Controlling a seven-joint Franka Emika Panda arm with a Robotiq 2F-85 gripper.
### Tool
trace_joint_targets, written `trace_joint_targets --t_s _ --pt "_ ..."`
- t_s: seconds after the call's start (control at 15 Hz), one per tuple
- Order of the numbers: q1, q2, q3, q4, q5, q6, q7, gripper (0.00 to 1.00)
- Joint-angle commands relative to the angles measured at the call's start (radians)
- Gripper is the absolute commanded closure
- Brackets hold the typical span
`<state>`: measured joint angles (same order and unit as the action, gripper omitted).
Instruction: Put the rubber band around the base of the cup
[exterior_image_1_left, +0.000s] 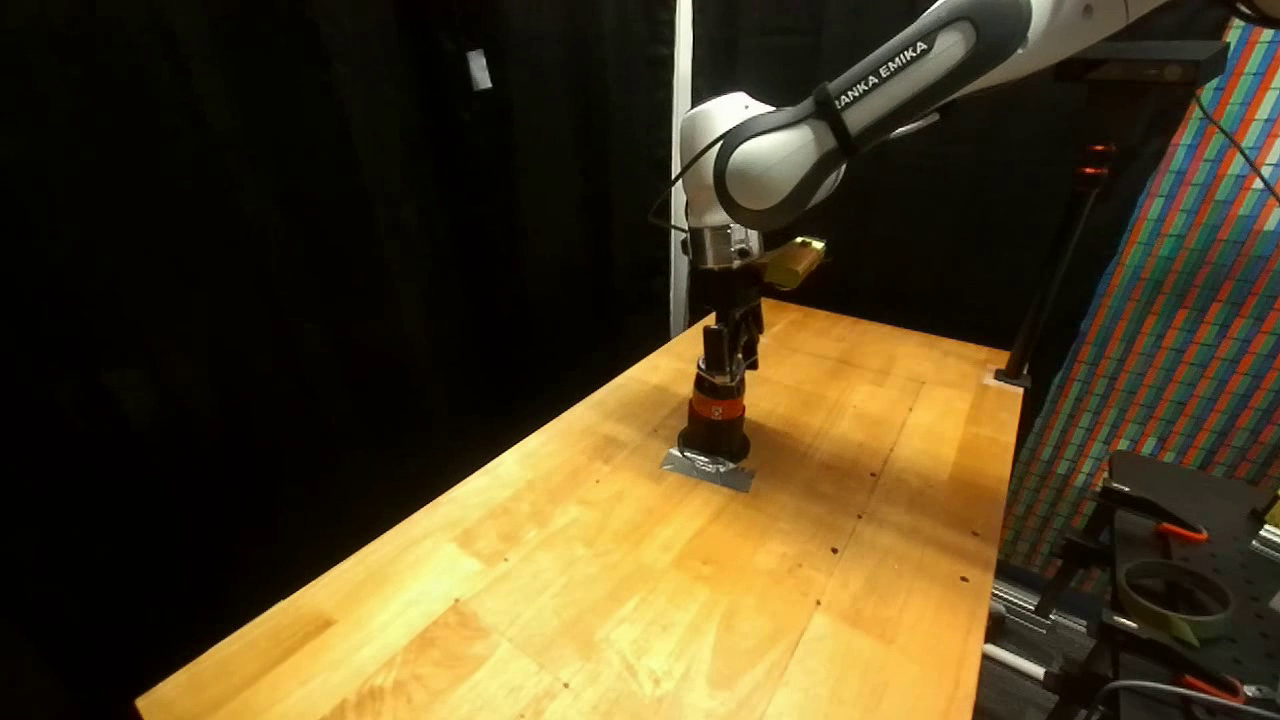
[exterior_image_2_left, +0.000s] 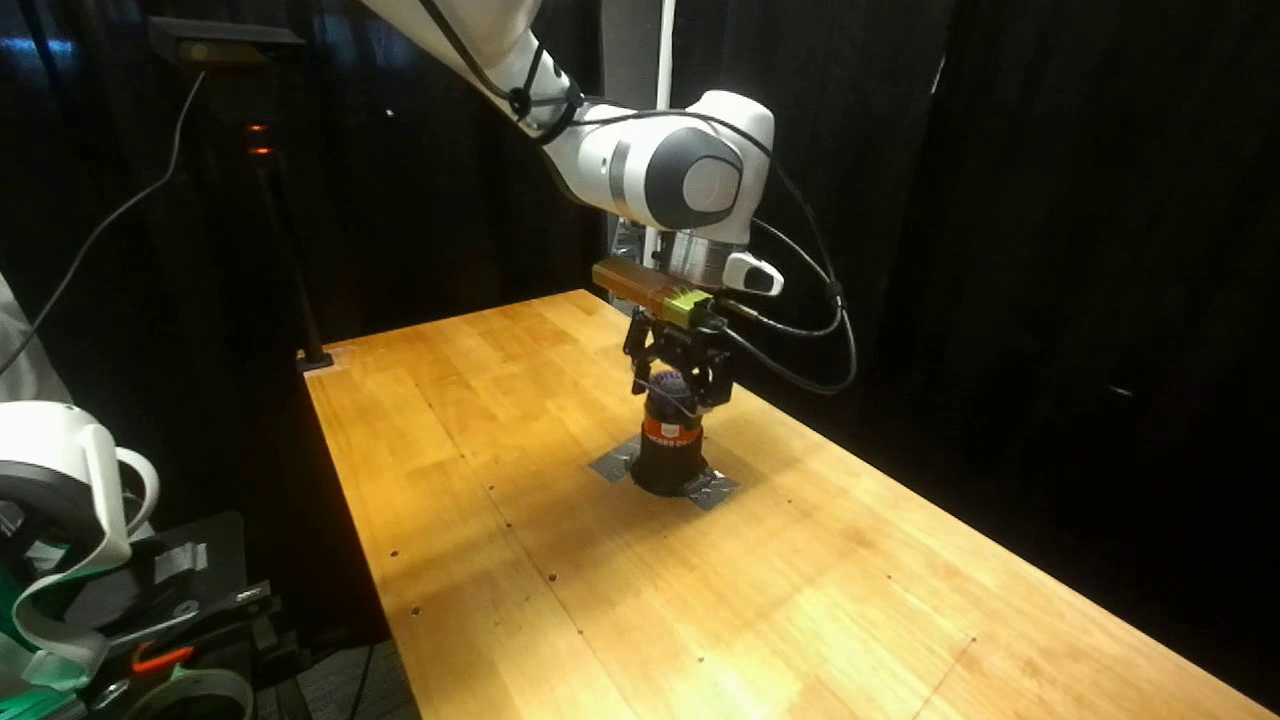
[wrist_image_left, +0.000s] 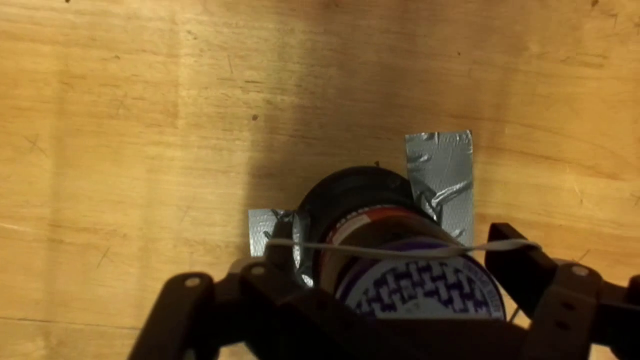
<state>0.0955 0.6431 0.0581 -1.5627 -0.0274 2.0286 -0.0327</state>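
Checkered curtain (exterior_image_1_left: 1170, 300) in many colours hangs along the right edge of an exterior view, and only there do I get it. That picture gives me the cup (exterior_image_1_left: 718, 412) nearly side-on: upright on the wooden table (exterior_image_1_left: 700, 610), black and flared at the foot, an orange-red label round its middle, silver tape (exterior_image_1_left: 705, 470) along one side of the base. The gripper (exterior_image_1_left: 733, 362) points straight down at its top, and from here I cannot judge the gap between the fingers.

In an exterior view I find a white object (exterior_image_2_left: 105, 490) with a looped handle, off beside the table, and the purplish pattern on the cup's top. Tape shows on two sides of the foot. Here I see the fingers parted, the cup's top between them, and a thin pale line slanting across just below it.

My wrist view tells me most. The fingers stand wide apart, one either side of the purple-and-white top, with the pale rubber band (wrist_image_left: 400, 254) stretched from one fingertip to the other. It crosses in front of the cup near the top, well above the foot; whether it also runs round the hidden side, I cannot tell.
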Motion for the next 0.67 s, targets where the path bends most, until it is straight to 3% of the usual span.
trace_joint_targets --t_s 0.0,0.33,0.4,0.47,0.6 --pt "-0.047 -0.057 0.034 -0.092 0.060 -0.026 -0.086 0.00" --pt "-0.067 -0.127 0.036 -0.214 0.102 0.048 -0.108 0.00" --pt "-0.066 -0.146 0.032 -0.242 0.103 0.070 -0.102 0.25" --pt "-0.068 -0.169 0.034 -0.275 0.106 0.094 -0.108 0.26" --pt "-0.068 -0.214 0.034 -0.351 0.113 0.181 -0.101 0.42"
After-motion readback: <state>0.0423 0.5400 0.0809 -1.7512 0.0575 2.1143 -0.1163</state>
